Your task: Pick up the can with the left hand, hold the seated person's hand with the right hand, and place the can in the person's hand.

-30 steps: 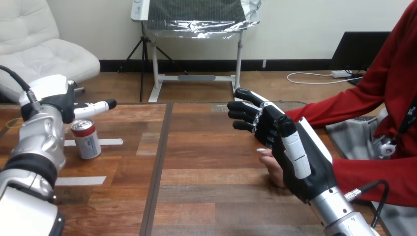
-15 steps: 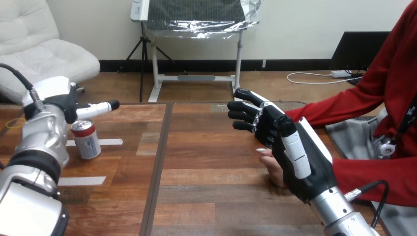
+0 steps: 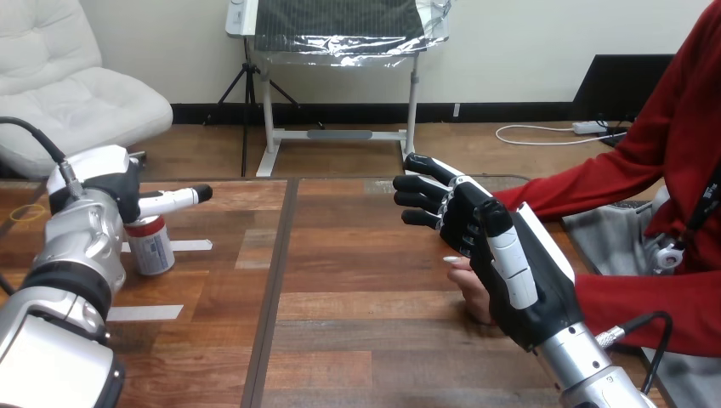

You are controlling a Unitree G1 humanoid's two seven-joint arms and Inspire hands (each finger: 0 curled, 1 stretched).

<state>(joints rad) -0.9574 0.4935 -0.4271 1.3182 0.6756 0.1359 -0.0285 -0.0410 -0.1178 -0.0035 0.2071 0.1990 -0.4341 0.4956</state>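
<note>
Broadly, table [image 3: 383, 340]: wooden planks, spread from the near edge to the far edge.
Sleeve [image 3: 595, 183]: red, brought in from the right and angled down toward the table's middle.
Right arm [image 3: 587, 365]: raised from the near right corner.
Left arm [image 3: 68, 255]: stretched along the left side toward the far edge.
Right hand [image 3: 510, 263]: held open, fingers straight and pointed far-left; nothing is gripped; it is set over the person's hand, and contact cannot be told.
Left hand [image 3: 106, 178]: held over the can's top; the one finger shown is straight and pointed right; the can is not clasped.
Person's hand [image 3: 469, 285]: rested on the table right of centre, mostly hidden by the right hand.
Can [image 3: 153, 249]: stood upright on the table at the left, just under the left hand.
Tape strips [image 3: 191, 246]: white; one is laid by the can, another nearer.
</note>
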